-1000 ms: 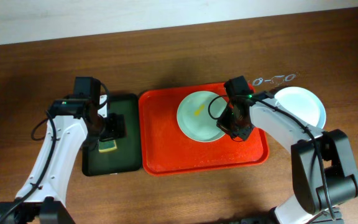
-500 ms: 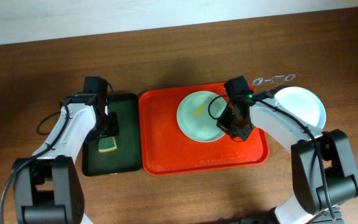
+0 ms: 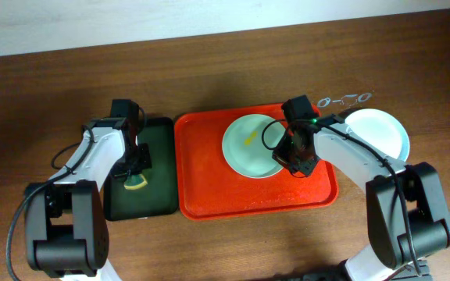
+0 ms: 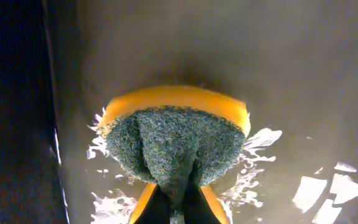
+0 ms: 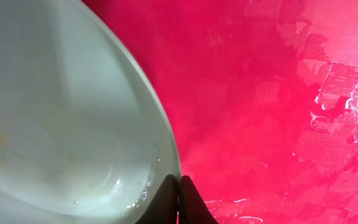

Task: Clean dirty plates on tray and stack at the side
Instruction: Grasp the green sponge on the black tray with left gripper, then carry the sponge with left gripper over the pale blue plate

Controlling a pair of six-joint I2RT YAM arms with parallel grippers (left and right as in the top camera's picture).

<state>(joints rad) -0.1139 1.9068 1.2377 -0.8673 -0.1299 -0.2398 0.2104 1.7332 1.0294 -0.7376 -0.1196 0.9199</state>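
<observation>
On the red-orange tray (image 3: pixel 209 179) lies one pale mint plate (image 3: pixel 248 148) with a yellow smear (image 3: pixel 250 140) at its centre. My right gripper (image 3: pixel 282 160) is shut on this plate's right rim. In the right wrist view its fingertips (image 5: pixel 179 196) pinch the rim of the plate (image 5: pixel 61 106) over the wet tray (image 5: pixel 278 93). My left gripper (image 3: pixel 137 173) is over the dark green tray (image 3: pixel 158 133), shut on the sponge (image 3: pixel 137 183). The left wrist view shows the fingers (image 4: pixel 178 208) squeezing the sponge (image 4: pixel 176 137), yellow with a green scouring face.
A second pale plate (image 3: pixel 377 133), with no smear on it, sits on the table right of the red tray. Eyeglasses (image 3: pixel 346 99) lie behind it. Water droplets glisten on the green tray floor (image 4: pixel 316 186). Bare wooden table surrounds both trays.
My left gripper has come down onto the sponge in the green tray and closed on it. The right arm and the plate have not moved.
</observation>
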